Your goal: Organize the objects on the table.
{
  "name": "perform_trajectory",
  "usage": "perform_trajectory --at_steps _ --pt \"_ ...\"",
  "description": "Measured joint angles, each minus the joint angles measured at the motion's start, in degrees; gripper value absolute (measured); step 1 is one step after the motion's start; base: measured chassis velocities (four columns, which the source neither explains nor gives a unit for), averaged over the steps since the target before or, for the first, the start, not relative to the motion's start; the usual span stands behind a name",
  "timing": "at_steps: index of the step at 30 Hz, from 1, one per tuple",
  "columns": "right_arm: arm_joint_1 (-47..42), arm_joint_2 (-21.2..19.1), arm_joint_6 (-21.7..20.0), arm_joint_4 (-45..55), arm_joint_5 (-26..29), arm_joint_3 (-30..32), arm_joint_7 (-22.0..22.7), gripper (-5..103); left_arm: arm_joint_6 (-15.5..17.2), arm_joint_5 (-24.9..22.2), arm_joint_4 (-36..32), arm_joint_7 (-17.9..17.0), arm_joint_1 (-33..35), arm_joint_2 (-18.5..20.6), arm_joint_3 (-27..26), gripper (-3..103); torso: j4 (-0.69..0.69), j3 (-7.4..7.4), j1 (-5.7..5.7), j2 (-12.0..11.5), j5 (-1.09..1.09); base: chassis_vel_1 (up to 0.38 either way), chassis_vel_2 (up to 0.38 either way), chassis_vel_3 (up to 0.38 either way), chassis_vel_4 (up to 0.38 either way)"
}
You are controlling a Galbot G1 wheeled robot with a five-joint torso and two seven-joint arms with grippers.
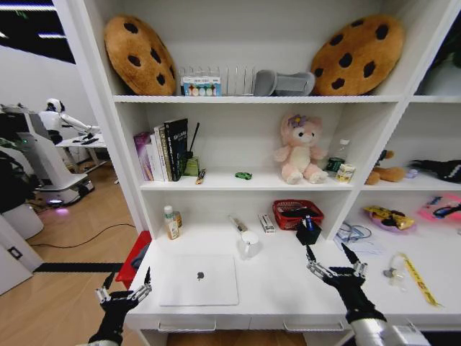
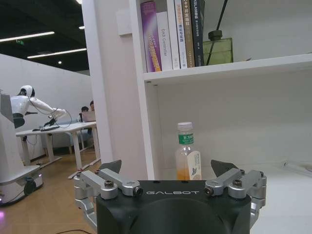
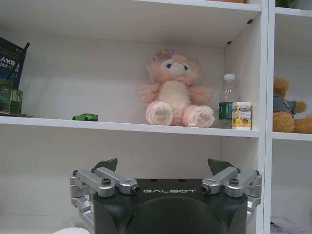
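While both arms are hanging short of the table (image 1: 288,295), neither is gripping anything. Going from the left: the left gripper (image 1: 124,282) is hovering off the front left corner of the table, fingers (image 1: 148,276) spread wide and empty. The laptop (image 1: 199,280) is lying just right of those fingers, closed and flat near the front edge. It is silver, with a dark logo at the centre of its lid. Judgement: it is stiff, fairly heavy and smooth-skinned, so likely to slip in a light pinch; the edge nearest the fingers looks the soundest place to take hold. Beyond the left fingers, a bottle (image 2: 187,153) with a white cap and green label is standing at the back of the table.

Further right, a white mug (image 1: 250,244) is standing ahead of the gap between the two grippers.

The right gripper (image 1: 331,260) is hovering above the table, fingers also spread wide, nothing between them. Ahead of it a black pen holder (image 1: 308,231) is standing beside a red basket (image 1: 297,213). Right of the right fingers, a yellow strip (image 1: 418,280) is lying flat. Judgement: it is thin, light and limp, and is best pinched at one end. On the shelf above, a tiny green car (image 3: 85,117) is sitting left of a pink plush (image 3: 174,90); judged light and rigid, graspable across its sides.
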Motion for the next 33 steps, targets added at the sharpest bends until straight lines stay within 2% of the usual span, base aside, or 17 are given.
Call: perform_trajectory --at_steps 11,22,33 --pt "0.0 0.0 0.0 0.0 0.0 0.0 0.0 100 0.0 0.0 0.0 0.0 0.0 0.0 0.0 100 0.00 0.27 0.26 0.6 0.00 0.000 0.000 0.000 0.000" --pt "0.0 0.0 0.0 0.0 0.0 0.0 0.0 100 0.0 0.0 0.0 0.0 0.0 0.0 0.0 100 0.00 2.76 2.36 5.1 0.00 0.000 0.000 0.000 0.000" --pt "0.0 0.0 0.0 0.0 0.0 0.0 0.0 100 0.0 0.0 0.0 0.0 0.0 0.0 0.0 100 0.00 3.50 3.00 6.5 0.00 0.000 0.000 0.000 0.000"
